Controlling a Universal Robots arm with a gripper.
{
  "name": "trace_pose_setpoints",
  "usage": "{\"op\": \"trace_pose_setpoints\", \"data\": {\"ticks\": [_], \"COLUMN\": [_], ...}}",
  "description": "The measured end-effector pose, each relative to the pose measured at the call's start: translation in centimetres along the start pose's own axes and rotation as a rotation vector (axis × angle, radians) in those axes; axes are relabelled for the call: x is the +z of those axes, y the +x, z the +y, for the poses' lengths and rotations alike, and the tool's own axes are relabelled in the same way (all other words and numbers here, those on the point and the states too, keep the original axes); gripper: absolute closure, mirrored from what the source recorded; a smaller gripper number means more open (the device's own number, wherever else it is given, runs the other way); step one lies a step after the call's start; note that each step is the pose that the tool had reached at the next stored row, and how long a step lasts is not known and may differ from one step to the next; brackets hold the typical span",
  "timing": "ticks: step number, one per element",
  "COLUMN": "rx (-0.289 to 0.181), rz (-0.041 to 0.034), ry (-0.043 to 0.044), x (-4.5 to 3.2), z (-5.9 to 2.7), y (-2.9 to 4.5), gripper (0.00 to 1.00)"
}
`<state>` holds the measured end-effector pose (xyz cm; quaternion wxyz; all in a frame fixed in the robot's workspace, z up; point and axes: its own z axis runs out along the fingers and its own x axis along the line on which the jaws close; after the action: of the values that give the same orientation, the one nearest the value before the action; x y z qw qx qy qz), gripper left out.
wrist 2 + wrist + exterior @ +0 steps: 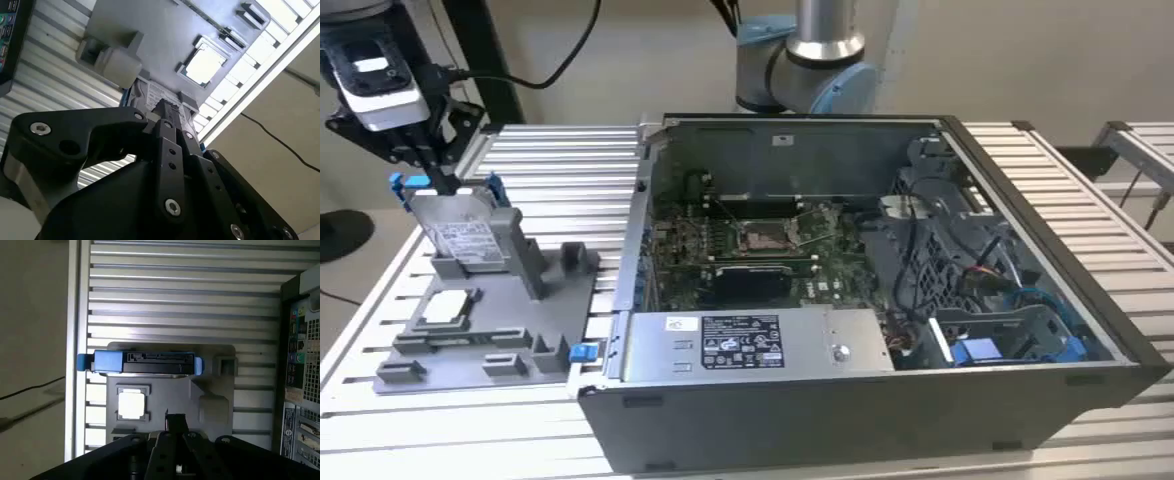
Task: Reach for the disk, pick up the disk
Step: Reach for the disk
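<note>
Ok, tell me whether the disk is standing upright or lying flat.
Upright. In the exterior view the disk stands on edge in the grey fixture, label face showing; the first wrist view shows its narrow edge.

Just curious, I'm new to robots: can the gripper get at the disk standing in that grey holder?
Probably yes. The gripper sits just above the disk, which stands upright in the grey holder with its top edge bare. Nothing seems to lie between them.
</note>
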<state>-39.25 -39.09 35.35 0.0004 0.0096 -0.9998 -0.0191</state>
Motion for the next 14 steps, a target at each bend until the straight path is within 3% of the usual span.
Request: {"op": "trace_pose_setpoints", "data": {"ticks": [14], "rx": [0.0], "rz": [0.0], "ry": [0.0], "x": [0.0], "z": [0.03], "y": [0.0], "gripper": [1.0]}}
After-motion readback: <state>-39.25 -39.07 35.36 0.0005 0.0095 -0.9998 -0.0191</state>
